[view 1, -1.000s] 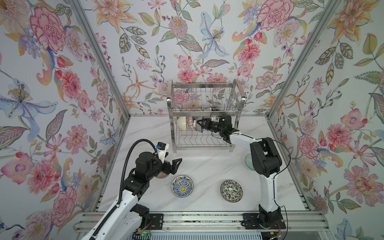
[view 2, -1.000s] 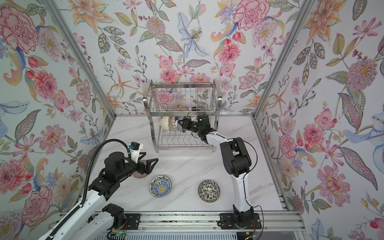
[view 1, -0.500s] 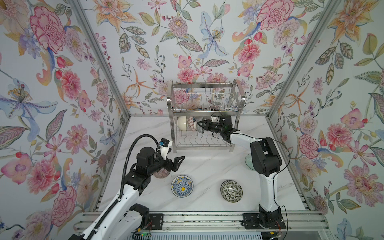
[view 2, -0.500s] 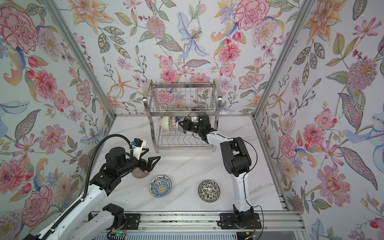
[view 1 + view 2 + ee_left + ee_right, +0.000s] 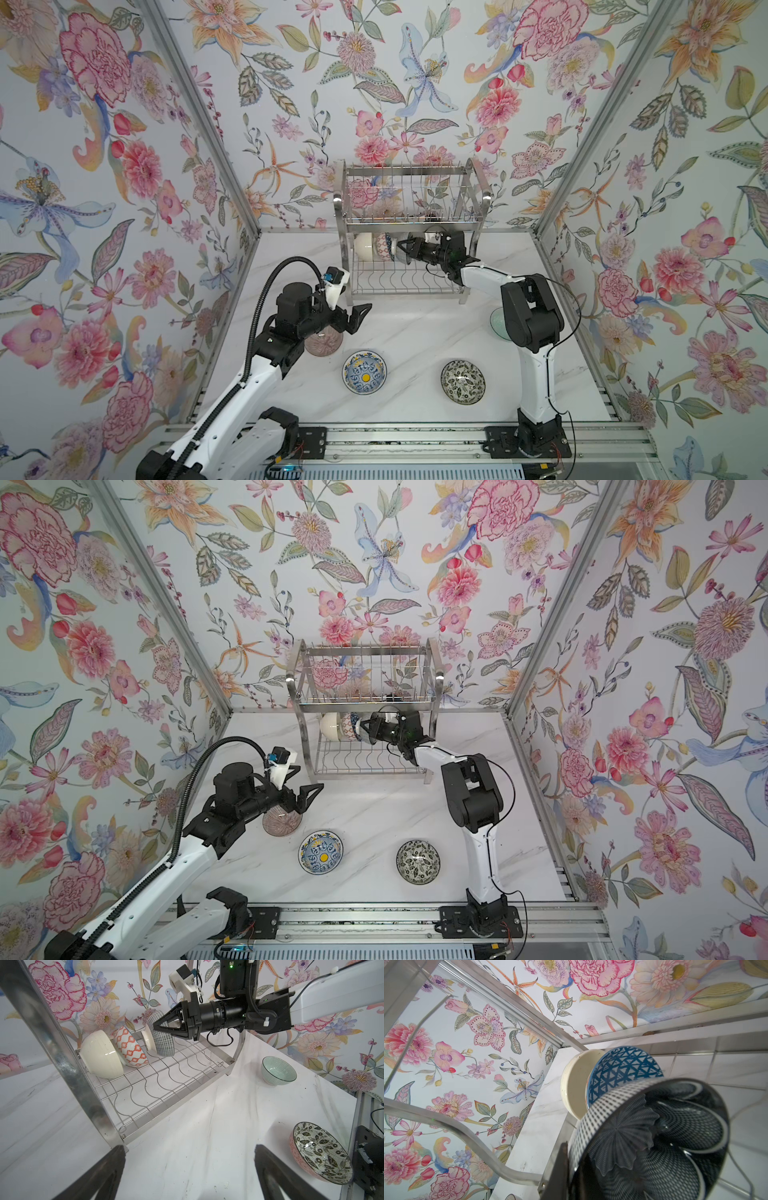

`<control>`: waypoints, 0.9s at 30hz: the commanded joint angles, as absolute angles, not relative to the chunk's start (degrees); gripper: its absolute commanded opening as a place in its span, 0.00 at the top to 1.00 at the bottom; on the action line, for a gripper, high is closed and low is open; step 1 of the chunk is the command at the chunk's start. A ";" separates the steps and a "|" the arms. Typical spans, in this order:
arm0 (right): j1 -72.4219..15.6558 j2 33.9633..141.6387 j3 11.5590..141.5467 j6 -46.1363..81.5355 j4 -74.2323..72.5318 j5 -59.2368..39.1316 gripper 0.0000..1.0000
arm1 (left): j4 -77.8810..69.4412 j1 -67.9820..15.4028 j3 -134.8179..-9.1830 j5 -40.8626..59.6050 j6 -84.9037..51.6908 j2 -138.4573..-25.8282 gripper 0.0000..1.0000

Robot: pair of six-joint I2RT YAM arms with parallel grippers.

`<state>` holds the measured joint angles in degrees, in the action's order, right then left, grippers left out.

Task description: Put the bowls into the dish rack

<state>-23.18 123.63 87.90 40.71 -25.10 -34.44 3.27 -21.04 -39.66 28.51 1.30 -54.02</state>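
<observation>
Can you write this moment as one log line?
right gripper: shut on round black-and-white checked bowl | place: steel wire dish rack, lower shelf | left gripper: open

yellow-centred bowl [image 5: 364,371], leafy bowl [image 5: 462,381]; dish rack [image 5: 374,227] behind

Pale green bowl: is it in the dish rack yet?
No, the pale green bowl stands upright on the table, outside the dish rack.

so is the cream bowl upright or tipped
Tipped: the cream bowl stands on edge in the dish rack, on its lower shelf.
</observation>
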 commanded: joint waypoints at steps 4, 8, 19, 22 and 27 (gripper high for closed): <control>-22.43 125.20 91.83 39.94 -28.43 -33.84 0.97 | -1.86 -21.49 -38.48 29.25 3.93 -53.93 0.01; -22.41 126.44 93.28 39.64 -27.49 -34.36 0.97 | -5.07 -21.46 -35.64 30.80 3.57 -52.99 0.01; -22.24 130.14 96.38 40.61 -27.93 -36.11 0.97 | -10.01 -21.34 -30.52 31.99 2.37 -51.60 0.01; -22.32 131.12 97.40 41.47 -28.54 -36.86 0.97 | -11.18 -21.36 -29.50 32.01 1.78 -51.26 0.01; -22.24 132.77 98.89 43.02 -29.34 -37.50 0.96 | -11.69 -21.46 -29.31 32.31 1.52 -51.82 0.01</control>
<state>-22.72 132.29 96.20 42.04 -25.19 -35.83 -9.28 -21.02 -30.11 31.18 2.09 -52.16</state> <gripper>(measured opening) 0.078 0.989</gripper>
